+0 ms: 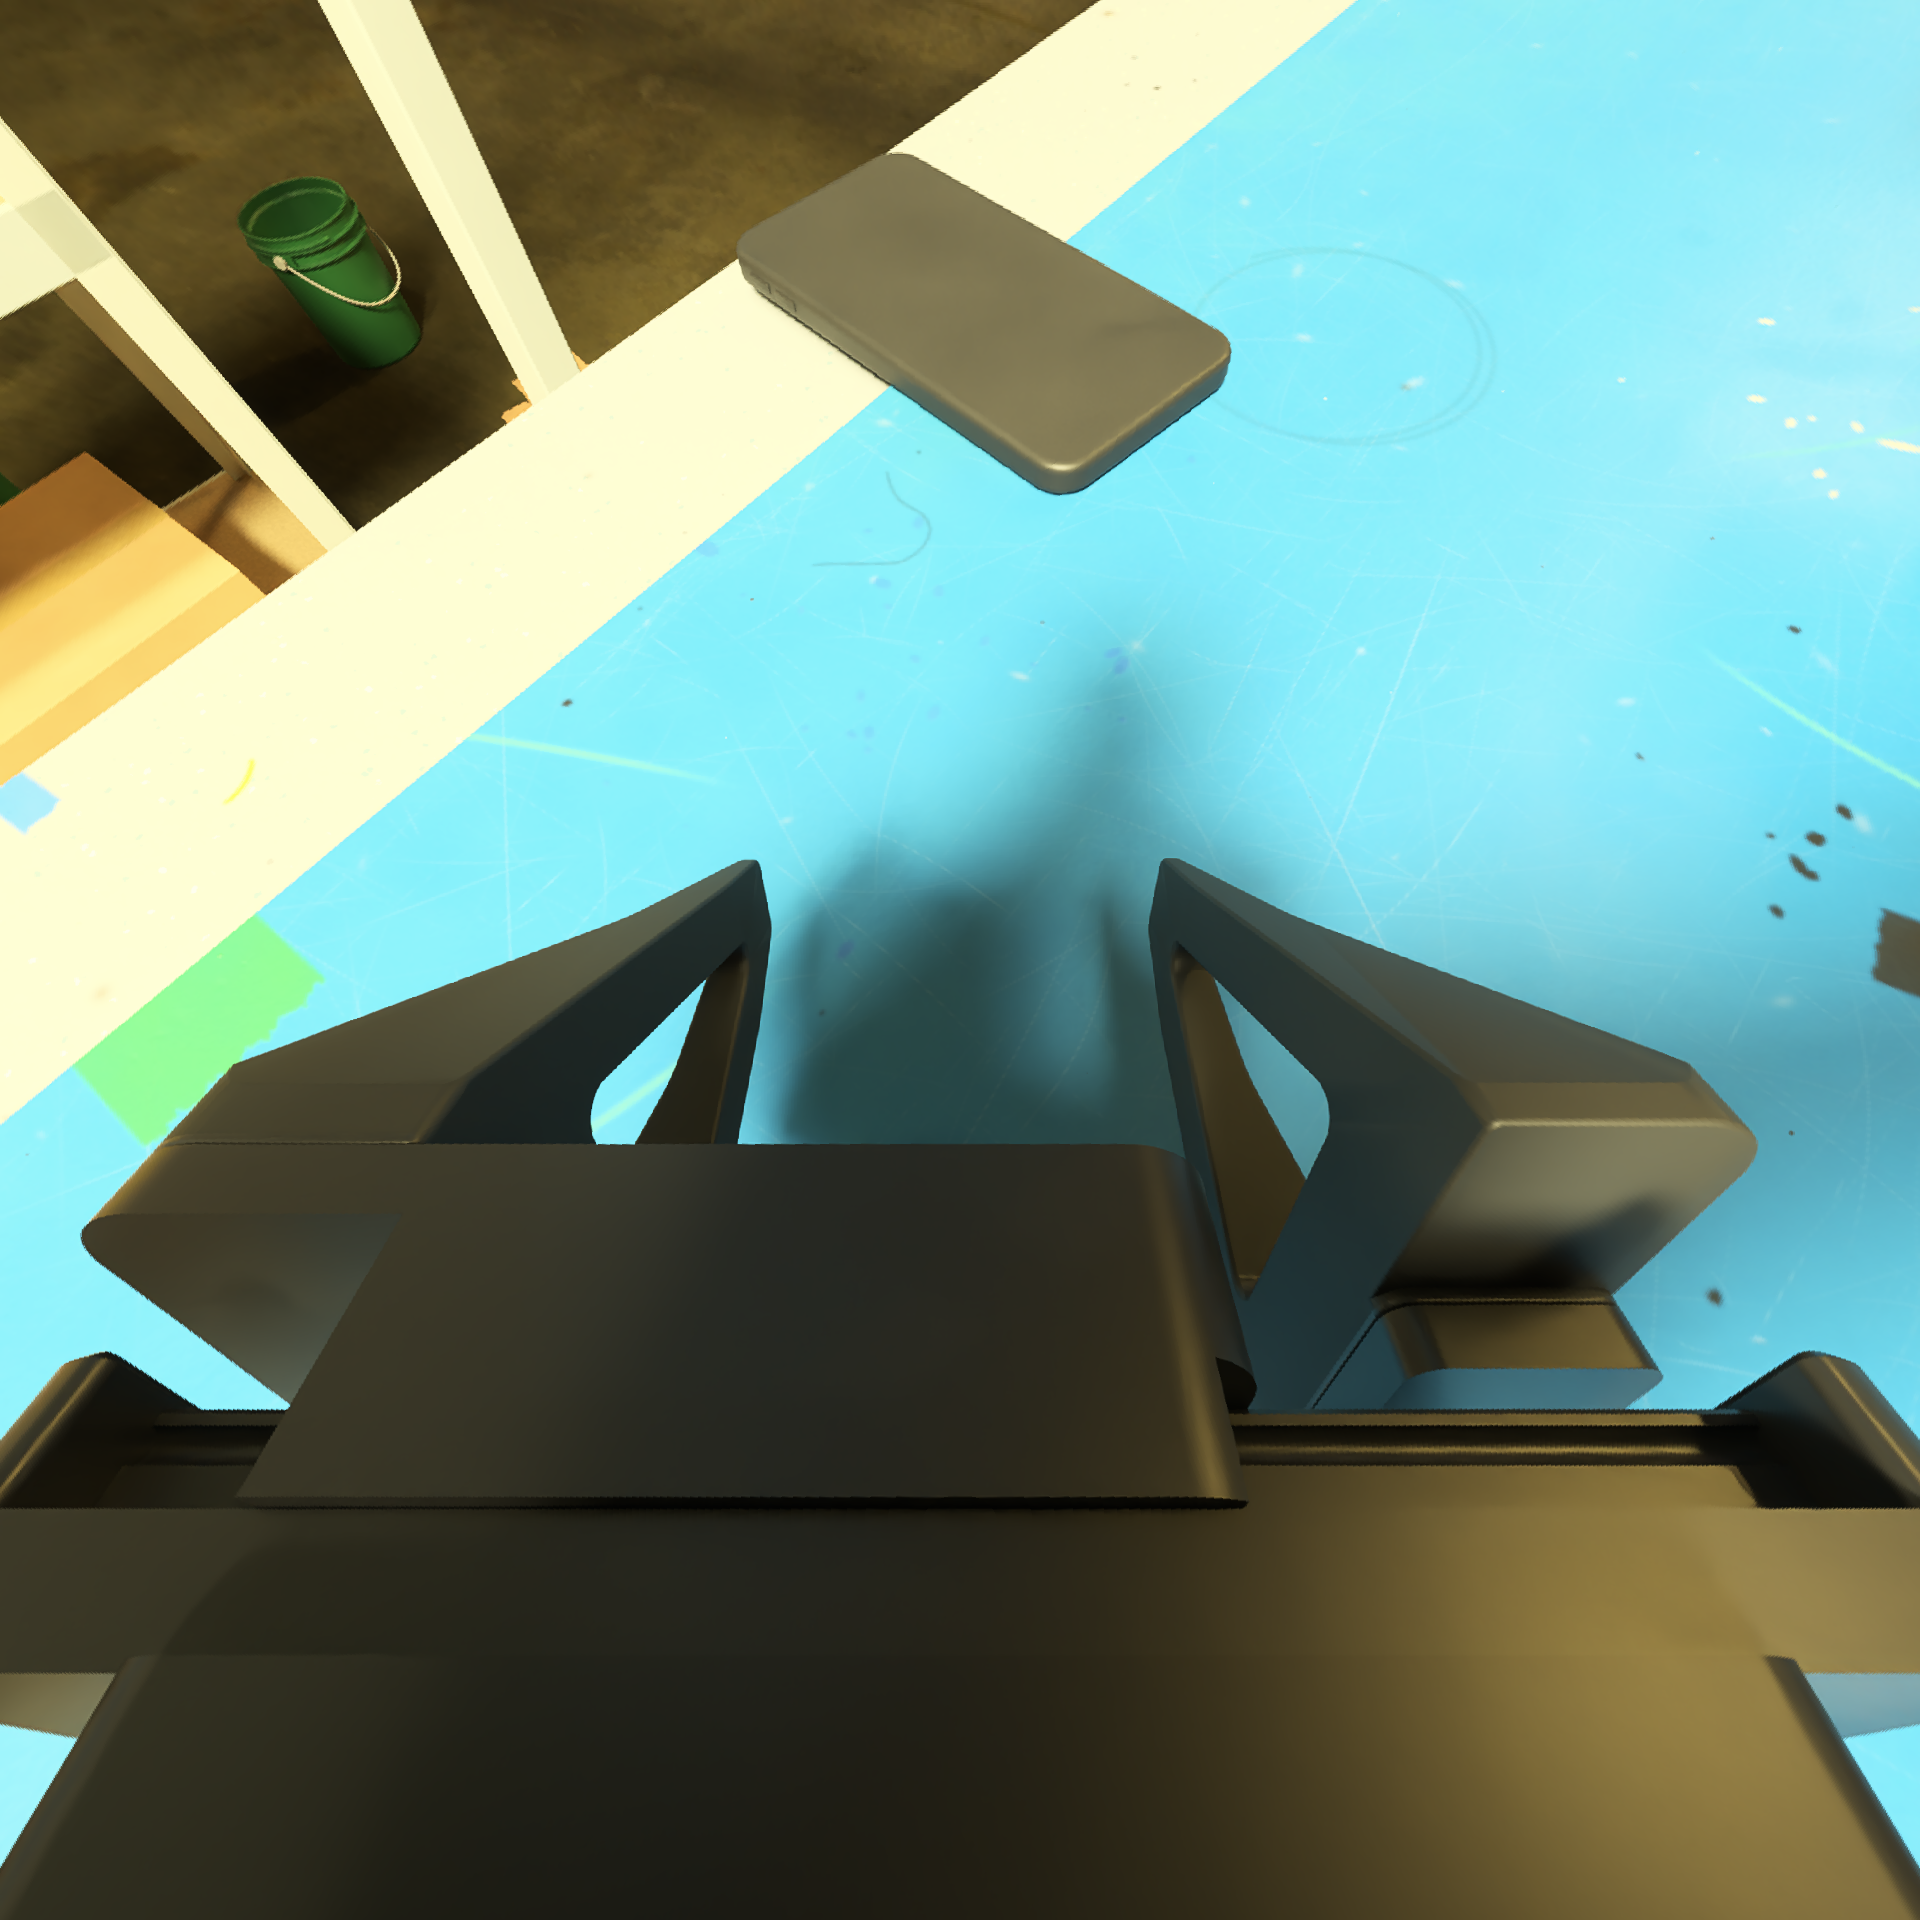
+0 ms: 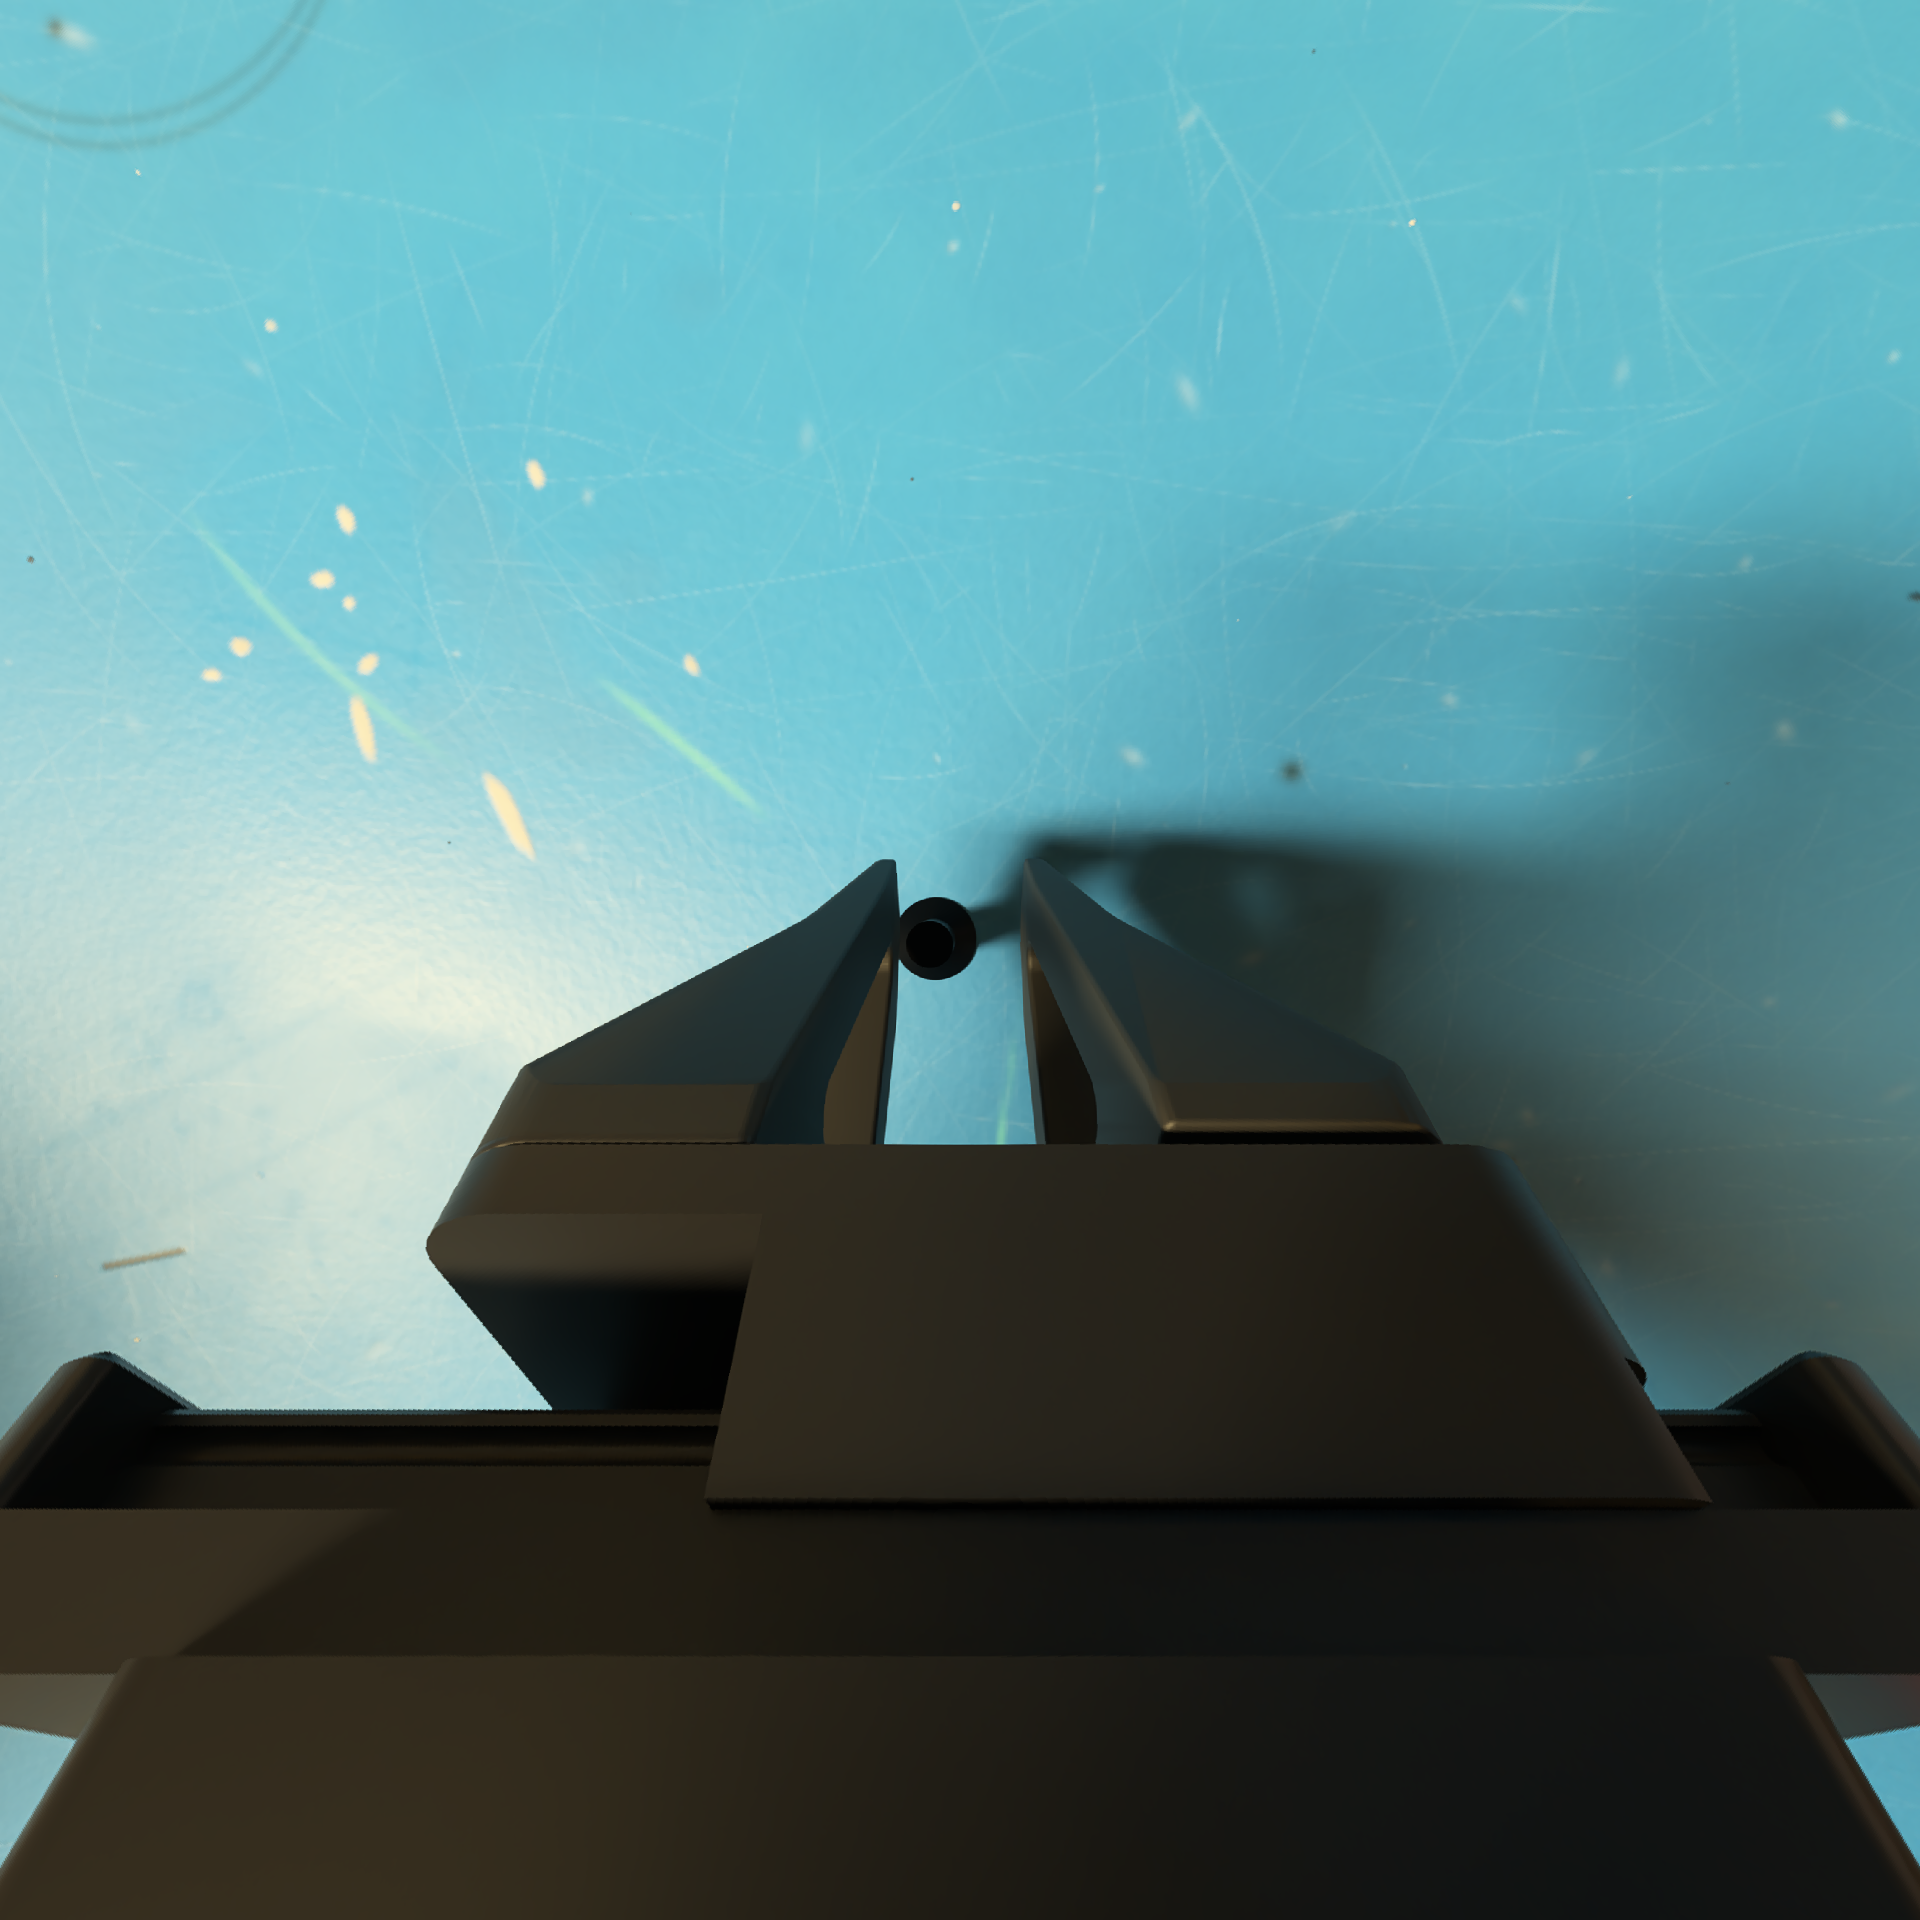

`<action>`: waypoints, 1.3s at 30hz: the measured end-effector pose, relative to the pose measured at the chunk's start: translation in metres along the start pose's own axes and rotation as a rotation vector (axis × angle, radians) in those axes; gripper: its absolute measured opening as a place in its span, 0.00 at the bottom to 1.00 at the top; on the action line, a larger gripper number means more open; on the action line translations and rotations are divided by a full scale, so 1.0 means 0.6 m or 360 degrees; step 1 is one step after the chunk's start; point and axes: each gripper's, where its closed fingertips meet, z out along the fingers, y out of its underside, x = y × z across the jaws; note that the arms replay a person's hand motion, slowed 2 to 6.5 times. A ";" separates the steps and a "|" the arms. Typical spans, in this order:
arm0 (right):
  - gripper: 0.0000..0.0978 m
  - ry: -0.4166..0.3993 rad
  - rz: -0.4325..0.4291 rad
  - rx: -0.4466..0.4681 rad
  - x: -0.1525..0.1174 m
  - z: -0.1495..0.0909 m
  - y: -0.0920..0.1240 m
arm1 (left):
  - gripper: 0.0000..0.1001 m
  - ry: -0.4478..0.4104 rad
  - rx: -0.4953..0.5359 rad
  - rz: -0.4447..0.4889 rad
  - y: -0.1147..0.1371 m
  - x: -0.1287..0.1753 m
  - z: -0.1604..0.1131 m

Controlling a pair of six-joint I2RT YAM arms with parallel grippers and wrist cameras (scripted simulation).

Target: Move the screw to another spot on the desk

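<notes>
In the right wrist view, the small black screw (image 2: pixel 935 938) shows end-on between the tips of my right gripper (image 2: pixel 959 914), low over the blue desk mat (image 2: pixel 1039 416). The jaws stand close together. The screw touches the left finger (image 2: pixel 831 987), and a thin gap separates it from the right finger (image 2: pixel 1101 997). In the left wrist view, my left gripper (image 1: pixel 958 904) is wide open and empty above the mat (image 1: pixel 1351 675). The screw is not in that view.
A grey phone (image 1: pixel 982 322) lies flat across the mat's edge and the white desk border (image 1: pixel 416 644), ahead of the left gripper. Beyond the desk edge are a green bucket (image 1: pixel 332 270), a cardboard box (image 1: pixel 94 582) and white frame legs on the floor.
</notes>
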 end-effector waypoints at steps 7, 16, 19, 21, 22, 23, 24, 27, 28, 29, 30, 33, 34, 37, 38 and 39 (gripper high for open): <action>0.20 0.0003 0.0032 0.0039 0.005 -0.008 -0.004 | 0.62 0.0000 0.0000 0.0000 0.000 0.000 0.000; 0.21 0.0005 0.0034 0.0030 0.005 -0.007 -0.002 | 0.62 0.0002 -0.0002 -0.0004 -0.001 0.000 -0.001; 0.21 0.0008 0.0031 0.0023 0.004 -0.004 -0.001 | 0.62 0.0003 -0.0002 -0.0005 -0.001 0.000 -0.001; 0.21 0.0005 0.0025 0.0014 0.003 -0.002 0.000 | 0.62 0.0003 -0.0003 -0.0005 -0.001 0.000 -0.001; 0.22 0.0002 0.0020 0.0007 0.002 -0.001 0.001 | 0.62 0.0003 -0.0003 -0.0005 -0.001 0.000 -0.001; 0.23 0.0004 0.0016 -0.0002 0.001 0.001 0.002 | 0.62 0.0003 -0.0003 -0.0005 -0.001 0.000 -0.001; 0.25 0.0009 0.0012 -0.0014 0.001 0.002 0.003 | 0.62 0.0003 -0.0003 -0.0005 -0.001 0.000 -0.001; 0.33 0.0056 -0.0003 -0.0044 0.007 0.008 0.007 | 0.62 0.0003 -0.0003 -0.0005 -0.001 0.000 0.000; 0.36 0.0075 -0.0008 -0.0050 0.009 0.009 0.008 | 0.62 0.0003 -0.0003 -0.0005 -0.001 0.000 0.000; 0.37 0.0088 -0.0011 -0.0055 0.011 0.010 0.008 | 0.62 0.0003 -0.0003 -0.0005 -0.001 0.000 0.000; 0.38 0.0096 -0.0014 -0.0058 0.012 0.010 0.009 | 0.62 0.0003 -0.0003 -0.0005 -0.001 0.000 0.000; 0.38 0.0094 -0.0014 -0.0058 0.011 0.010 0.009 | 0.62 0.0003 -0.0003 -0.0005 -0.001 0.000 0.000; 0.38 0.0087 -0.0012 -0.0057 0.010 0.011 0.009 | 0.62 0.0003 -0.0003 -0.0005 -0.001 0.000 0.000; 0.38 0.0074 -0.0010 -0.0055 0.007 0.011 0.008 | 0.62 0.0003 -0.0003 -0.0006 -0.001 0.000 0.000; 0.38 0.0072 -0.0010 -0.0056 0.007 0.011 0.008 | 0.62 0.0004 -0.0003 -0.0006 -0.001 0.000 0.000; 0.39 0.0069 -0.0010 -0.0057 0.006 0.011 0.009 | 0.62 0.0004 -0.0004 -0.0006 -0.001 0.000 0.000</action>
